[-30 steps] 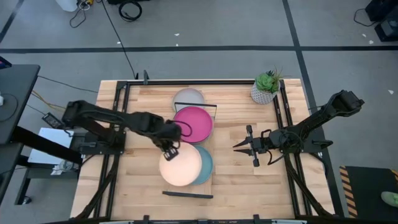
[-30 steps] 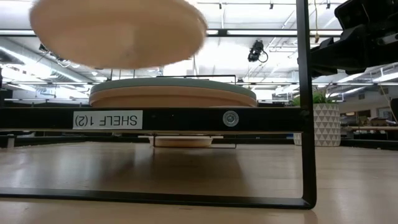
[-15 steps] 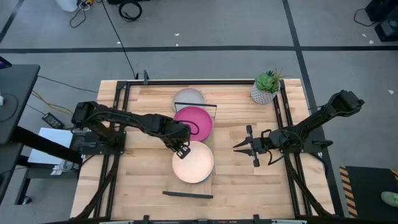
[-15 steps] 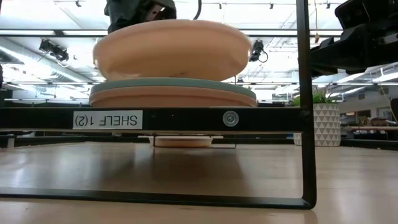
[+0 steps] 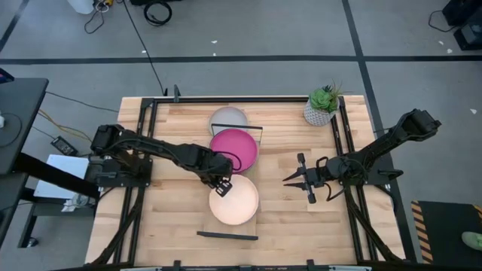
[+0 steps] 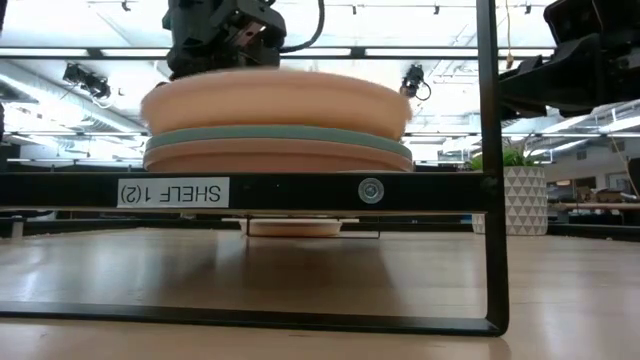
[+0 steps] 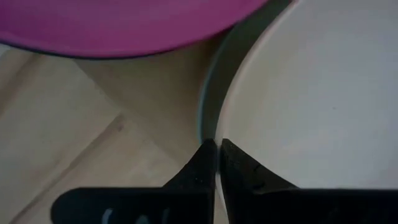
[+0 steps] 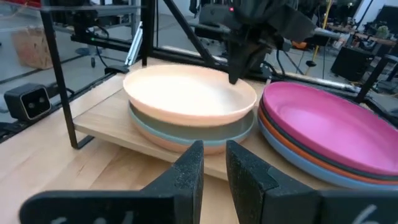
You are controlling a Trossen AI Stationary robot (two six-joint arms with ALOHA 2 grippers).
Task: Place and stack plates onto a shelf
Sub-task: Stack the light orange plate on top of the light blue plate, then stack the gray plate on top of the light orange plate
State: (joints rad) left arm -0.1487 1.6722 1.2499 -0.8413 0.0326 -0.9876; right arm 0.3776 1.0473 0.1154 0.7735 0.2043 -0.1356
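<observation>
The peach plate (image 5: 236, 200) lies level on top of a light teal plate (image 6: 278, 140) and a tan one, stacked on the light-wood shelf (image 8: 106, 118) near its near end. My left gripper (image 5: 223, 184) is shut on the peach plate's far-left rim. A magenta plate (image 5: 233, 148) tops a second stack just beyond it, and a grey plate (image 5: 228, 118) lies farther back. My right gripper (image 5: 288, 178) waits to the right of the shelf, pointing at it, its fingers a narrow gap apart. My left gripper pinches the peach plate's rim (image 7: 225, 134) on its far-left side, one finger inside the rim and one outside. The fingers (image 8: 238, 70) come from above, slanting down from the table's left. The plate sits level, its underside down on the light teal plate.
A potted green plant (image 5: 322, 105) stands near the table's far right corner. Thin black bars (image 6: 490, 170) rise at the shelf's ends. Bare tabletop lies left of the shelf and between the shelf and my right gripper.
My left gripper carried the peach plate toward the table's right, from partly over to squarely over the light teal plate, then lowered it. The plate went from high and a little to the side to level on the stack, covering the teal plate.
</observation>
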